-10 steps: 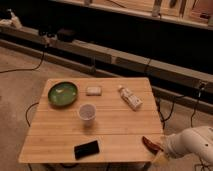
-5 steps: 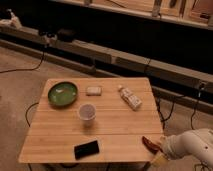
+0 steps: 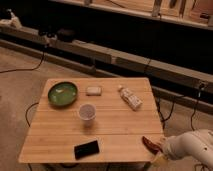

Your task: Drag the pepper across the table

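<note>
The pepper point(image 3: 148, 143), a small dark-red chili, lies near the front right corner of the light wooden table point(image 3: 120, 127). My gripper point(image 3: 158, 148) is at the end of the white arm point(image 3: 192, 145), which reaches in from the lower right. The gripper sits right at the pepper's right end, low over the table's corner. Whether it touches the pepper does not show.
A green bowl point(image 3: 62, 94) stands at the back left, with a pale sponge-like block point(image 3: 93, 90) beside it. A white labelled tube point(image 3: 130, 97) lies at the back right, a clear cup point(image 3: 87, 112) stands mid-table, and a black phone point(image 3: 86, 149) lies at the front edge. Cables run over the floor.
</note>
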`<state>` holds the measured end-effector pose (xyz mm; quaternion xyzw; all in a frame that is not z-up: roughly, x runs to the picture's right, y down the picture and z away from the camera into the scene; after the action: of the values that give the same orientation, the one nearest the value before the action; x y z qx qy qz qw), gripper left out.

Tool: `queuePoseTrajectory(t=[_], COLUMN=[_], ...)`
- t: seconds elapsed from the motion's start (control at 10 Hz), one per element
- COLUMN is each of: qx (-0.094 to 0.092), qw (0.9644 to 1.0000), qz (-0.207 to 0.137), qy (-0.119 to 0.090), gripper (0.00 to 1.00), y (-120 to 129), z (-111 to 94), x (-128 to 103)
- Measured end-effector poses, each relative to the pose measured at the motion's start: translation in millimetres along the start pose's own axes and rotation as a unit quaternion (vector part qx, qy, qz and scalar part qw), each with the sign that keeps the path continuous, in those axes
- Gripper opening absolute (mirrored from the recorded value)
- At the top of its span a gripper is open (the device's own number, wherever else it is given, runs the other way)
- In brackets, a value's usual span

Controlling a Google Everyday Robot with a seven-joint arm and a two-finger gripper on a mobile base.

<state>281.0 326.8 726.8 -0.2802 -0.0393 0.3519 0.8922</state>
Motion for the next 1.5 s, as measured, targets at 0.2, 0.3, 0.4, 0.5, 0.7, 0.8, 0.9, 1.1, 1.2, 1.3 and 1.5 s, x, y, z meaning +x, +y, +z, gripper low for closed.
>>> queuePoseTrajectory(t=[0.2,0.3,0.4,0.5,0.7,0.8,0.9,1.1,1.2,1.3,1.5], qx=[0.002,0.003,0.004,0.005,0.009,0.013,0.016,0.023,0.025,0.027,0.029], qw=[1.0000,1.0000,1.0000,1.0000,0.9999,0.9999,0.9998,0.9997,0.9996,0.9996,0.9995], qz=[0.003,0.003,0.003,0.003,0.002,0.002,0.002,-0.002,-0.003,-0.003,-0.004], qy=[0.000,0.001,0.002,0.003,0.008,0.011,0.011,0.011,0.011,0.011,0.013], gripper=[0.59,0.59,0.59,0.59,0.59,0.59,0.59,0.48,0.40,0.38,0.38], y=[-1,-1,-1,-2,-3,-5,-6,-9,-10,-11,-12], z=[0,-1,0,0,1,1,1,2,2,2,3], x=[1,2,2,3,4,6,6,4,3,2,2])
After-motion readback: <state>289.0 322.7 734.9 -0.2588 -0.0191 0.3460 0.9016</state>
